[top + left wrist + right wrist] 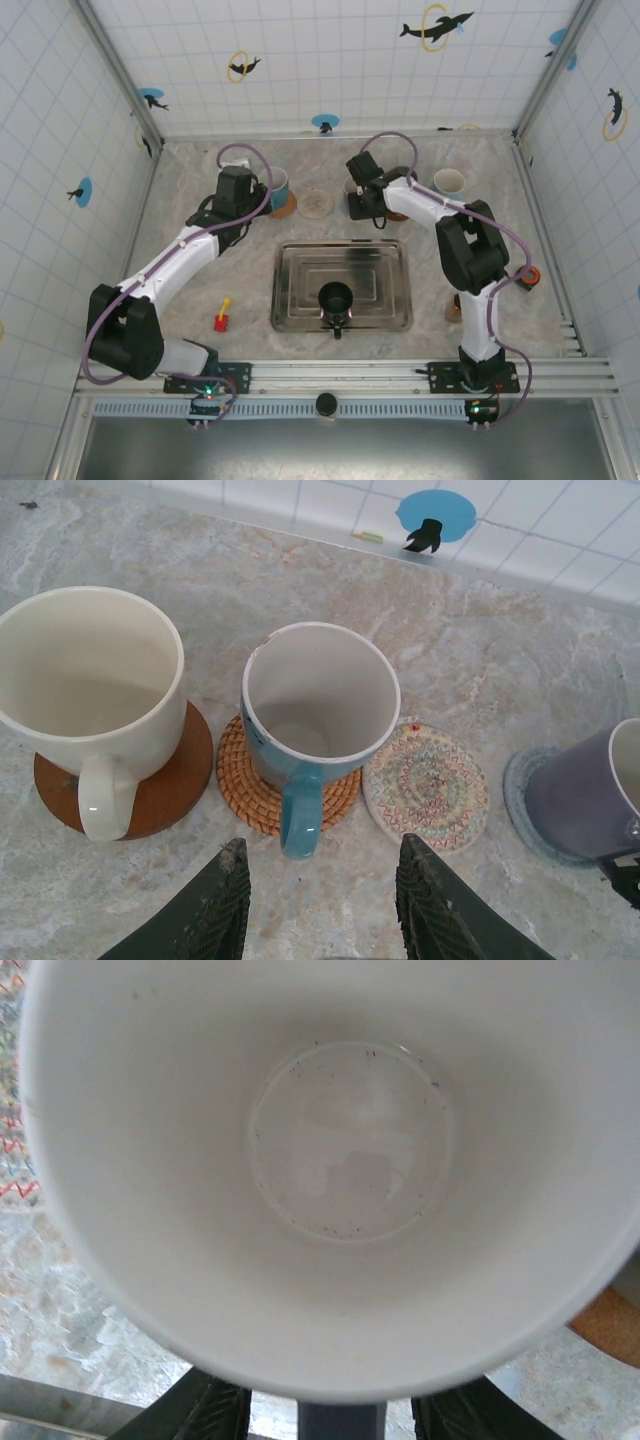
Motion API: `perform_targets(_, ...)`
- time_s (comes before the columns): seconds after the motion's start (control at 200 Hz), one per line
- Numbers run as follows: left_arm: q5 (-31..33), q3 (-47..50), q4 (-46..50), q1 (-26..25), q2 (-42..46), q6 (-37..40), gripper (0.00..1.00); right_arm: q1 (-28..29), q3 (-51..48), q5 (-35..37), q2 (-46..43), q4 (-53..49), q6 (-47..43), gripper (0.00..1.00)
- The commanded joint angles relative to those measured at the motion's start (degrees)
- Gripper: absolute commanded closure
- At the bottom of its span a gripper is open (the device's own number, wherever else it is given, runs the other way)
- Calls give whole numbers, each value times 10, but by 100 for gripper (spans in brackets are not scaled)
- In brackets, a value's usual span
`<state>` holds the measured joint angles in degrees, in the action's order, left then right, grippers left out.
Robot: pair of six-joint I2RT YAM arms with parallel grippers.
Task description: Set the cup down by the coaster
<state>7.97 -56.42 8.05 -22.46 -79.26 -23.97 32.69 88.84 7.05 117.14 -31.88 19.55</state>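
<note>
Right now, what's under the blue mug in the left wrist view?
A round woven coaster; its rim shows around the blue mug at the base. Its middle is hidden under the mug.

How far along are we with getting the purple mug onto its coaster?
Done, it seems: the purple mug stands upright on the blue-grey coaster. In hand: the right gripper flanks the mug's handle with a gap on either side, apparently not gripping. Left: back that gripper away. The left gripper is open and empty, in front of the blue mug.
</note>
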Motion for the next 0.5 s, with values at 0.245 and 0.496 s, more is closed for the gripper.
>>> perform_targets(0.245, -6, -2, -3, -3, 31, 9, 59, 19, -52, 40, -112, 0, 5, 55)
perform_targets(0.496, -13, 5, -7, -2, 49, 2, 58, 29, -69, 92, -200, 14, 17, 55)
